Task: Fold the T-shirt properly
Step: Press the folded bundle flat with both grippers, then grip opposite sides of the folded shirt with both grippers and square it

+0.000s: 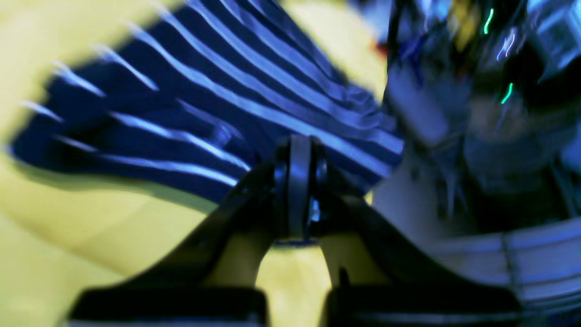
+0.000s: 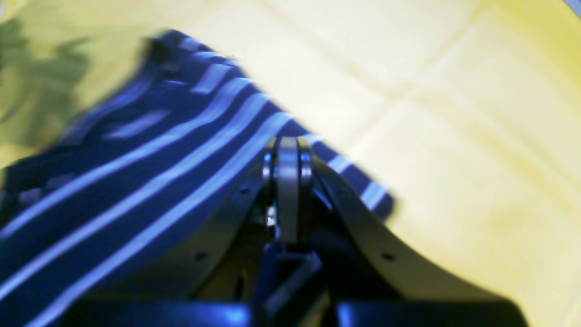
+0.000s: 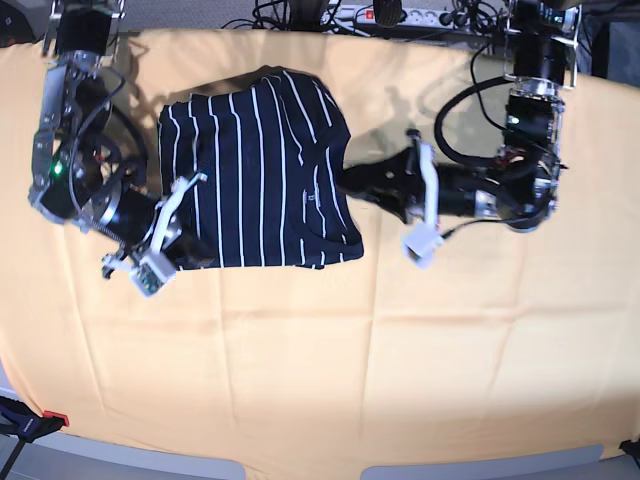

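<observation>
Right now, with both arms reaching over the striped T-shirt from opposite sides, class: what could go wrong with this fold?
1. Both jaws look shut and empty above the T-shirt; pulling apart now would not straighten it.
2. The fabric near the left gripper is bunched into ridges, so creases may get folded in.
3. The yellow cloth beneath lies well below the right gripper; it might get snagged and dragged along if the jaws later grip too low.

Both arms reach inward from the 2 sides. The left gripper [image 1: 297, 181] has its jaws pressed together, pointing toward 9 o'clock in the base view. The right gripper [image 2: 288, 181], equally clamped, points toward 4 o'clock.
</observation>
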{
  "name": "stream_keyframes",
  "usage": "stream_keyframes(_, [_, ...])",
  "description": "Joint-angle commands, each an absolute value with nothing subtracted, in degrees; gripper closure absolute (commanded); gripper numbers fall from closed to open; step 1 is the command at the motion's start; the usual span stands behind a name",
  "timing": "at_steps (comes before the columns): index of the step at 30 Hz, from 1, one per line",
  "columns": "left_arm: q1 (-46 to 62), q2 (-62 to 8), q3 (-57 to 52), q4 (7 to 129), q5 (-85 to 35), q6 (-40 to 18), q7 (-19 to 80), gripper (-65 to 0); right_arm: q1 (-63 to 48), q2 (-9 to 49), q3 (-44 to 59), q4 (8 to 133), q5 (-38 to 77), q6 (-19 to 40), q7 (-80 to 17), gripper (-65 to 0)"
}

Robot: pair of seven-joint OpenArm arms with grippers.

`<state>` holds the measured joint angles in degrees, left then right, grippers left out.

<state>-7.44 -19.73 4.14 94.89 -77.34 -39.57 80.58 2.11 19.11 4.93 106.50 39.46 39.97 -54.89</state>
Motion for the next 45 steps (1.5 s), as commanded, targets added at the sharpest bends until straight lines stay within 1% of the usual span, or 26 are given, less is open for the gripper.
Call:
stream_keyframes(1, [-8.43, -19.97, 6.5, 96.84, -76.42, -40.0, 80.0, 0.0, 4.71, 20.75, 5.17, 105.01, 40.05, 40.0, -53.52, 0.0])
stream_keyframes(6, [-7.99, -19.99, 19.49, 102.06, -63.48, -40.0, 80.0, 0.0, 13.32, 24.03, 3.16, 92.23, 40.21, 40.0, -53.56, 0.0])
stream_keyframes(8, [-7.94, -19.97, 23.51, 103.48, -59.48, -40.0, 78.59, 0.0, 16.19, 25.12, 1.17, 87.11, 40.12, 40.0, -53.76, 0.0])
stream_keyframes(12, [-7.92, -18.81, 29.61, 103.77, -52.75, -40.0, 76.31, 0.0, 20.34, 26.39, -4.14, 76.93, 39.94, 40.0, -54.43, 0.0])
stream_keyframes(15, [-7.88, -18.39, 32.12, 103.77, -47.86, -40.0, 73.89, 0.0, 21.58, 26.74, -7.73, 72.82, 39.68, 40.0, -54.63, 0.0])
stream_keyframes(17, [-7.44, -18.37, 32.27, 103.77, -44.66, -40.0, 71.48, 0.0, 21.56, 26.7, -9.23, 72.77, 38.7, 40.0, -54.63, 0.0])
stream_keyframes(20, [-7.31, -18.41, 32.27, 103.7, -39.33, -38.0, 68.71, 0.0, 21.56, 26.7, -9.87, 72.79, 38.96, 40.0, -54.61, 0.0])
stream_keyframes(23, [-7.29, -18.41, 32.23, 103.31, -37.01, -36.18, 67.42, 0.0, 21.58, 26.7, -9.87, 73.91, 38.94, 40.0, -54.24, 0.0])
stream_keyframes(30, [-7.33, -18.44, 32.23, 100.03, -35.92, -36.21, 67.13, 0.0, 21.52, 26.83, -9.87, 77.95, 38.96, 40.0, -53.8, 0.0])
stream_keyframes(34, [-7.33, -20.08, 32.23, 99.07, -31.03, -36.16, 63.37, 0.0, 21.21, 26.87, -9.87, 79.02, 39.13, 40.0, -54.22, 0.0])
stream_keyframes(38, [-7.33, -22.44, 32.21, 99.07, -27.75, -33.34, 60.8, 0.0, 18.46, 27.68, -9.85, 80.95, 41.65, 40.0, -54.15, 0.0])
stream_keyframes(43, [-7.51, -24.47, 32.12, 99.07, -23.55, -33.1, 58.08, 0.0, 13.85, 28.18, -9.82, 85.32, 41.01, 40.0, -54.65, 0.0])
stream_keyframes(45, [-7.53, -24.99, 32.12, 99.07, -22.44, -32.03, 57.28, 0.0, 11.68, 29.52, -9.82, 87.99, 40.69, 40.0, -54.63, 0.0])
